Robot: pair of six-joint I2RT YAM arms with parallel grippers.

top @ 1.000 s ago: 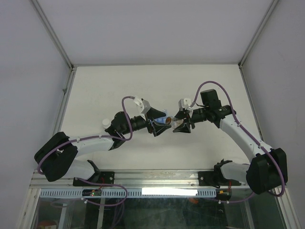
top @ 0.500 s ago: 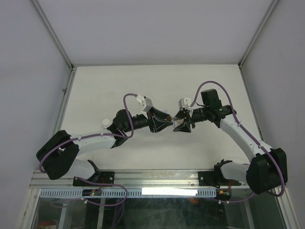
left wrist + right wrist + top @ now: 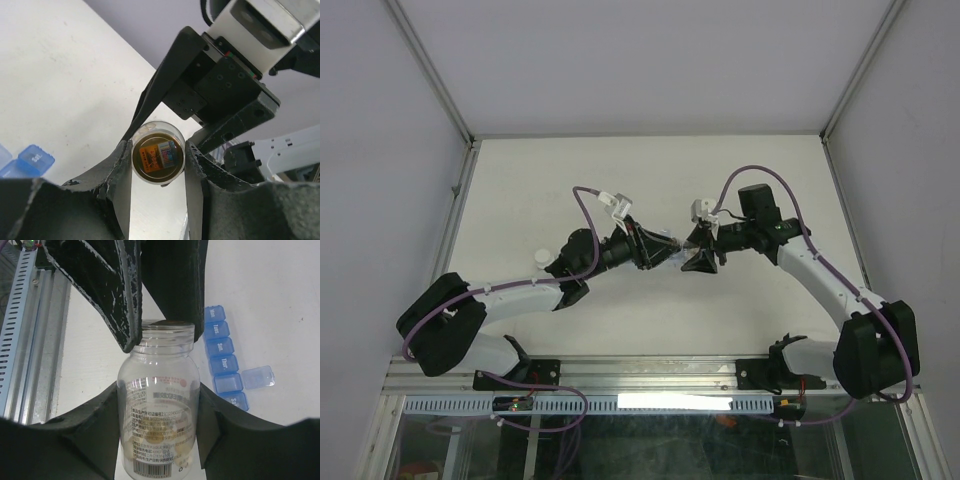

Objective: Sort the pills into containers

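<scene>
The small clear bottle [image 3: 159, 375] is held above the table between both grippers. My right gripper [image 3: 159, 392] is shut round its body. My left gripper [image 3: 159, 149] closes on its neck end, one finger touching each side, and I see the bottle [image 3: 158, 156] end-on there. A few orange-tan pills [image 3: 175, 452] lie inside the bottle near its base. The blue pill container strip [image 3: 222, 357] lies on the table below, one compartment lid [image 3: 257, 376] open; its end shows in the left wrist view [image 3: 27, 160]. In the top view the grippers [image 3: 680, 254] meet mid-table.
A small white round cap [image 3: 540, 258] sits on the table by the left arm's elbow. A metal rail [image 3: 22, 340] runs along the table's near edge. Grey walls enclose the white table [image 3: 570, 180].
My left wrist has rolled and reached a little farther toward the right gripper. Both grippers have shifted slightly away from the arm bases, with the bottle still between them.
</scene>
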